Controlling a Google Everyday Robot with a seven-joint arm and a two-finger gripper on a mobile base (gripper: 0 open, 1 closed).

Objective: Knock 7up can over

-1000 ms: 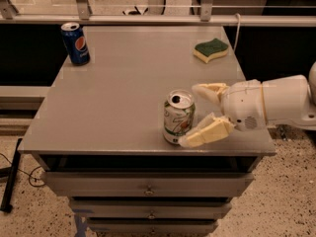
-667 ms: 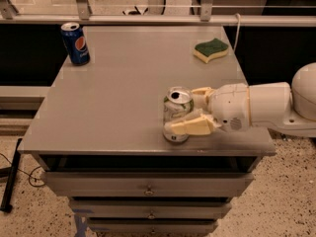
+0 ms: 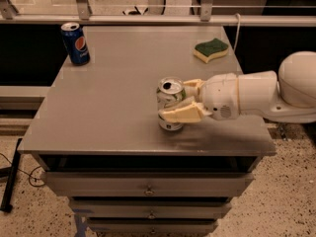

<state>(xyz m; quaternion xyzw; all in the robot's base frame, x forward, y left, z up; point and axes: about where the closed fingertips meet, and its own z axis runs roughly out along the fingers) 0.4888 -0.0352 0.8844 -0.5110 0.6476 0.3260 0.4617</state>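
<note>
The 7up can (image 3: 169, 97), white and silver with green marks and an open silver top, stands upright near the front of the grey table (image 3: 113, 98). My gripper (image 3: 175, 99) reaches in from the right and its cream fingers close on the can. The near finger (image 3: 182, 114) lies across the can's front lower half, and the far finger (image 3: 192, 84) sits behind its right side. The white arm (image 3: 256, 95) extends off to the right.
A blue Pepsi can (image 3: 75, 43) stands upright at the table's back left corner. A green and yellow sponge (image 3: 211, 49) lies at the back right. Drawers (image 3: 148, 186) sit under the tabletop. A rail runs behind the table.
The gripper has moved left from beside the can to around it, and its fingers have drawn in against the can. The can is still upright but a little further back and to the left.
</note>
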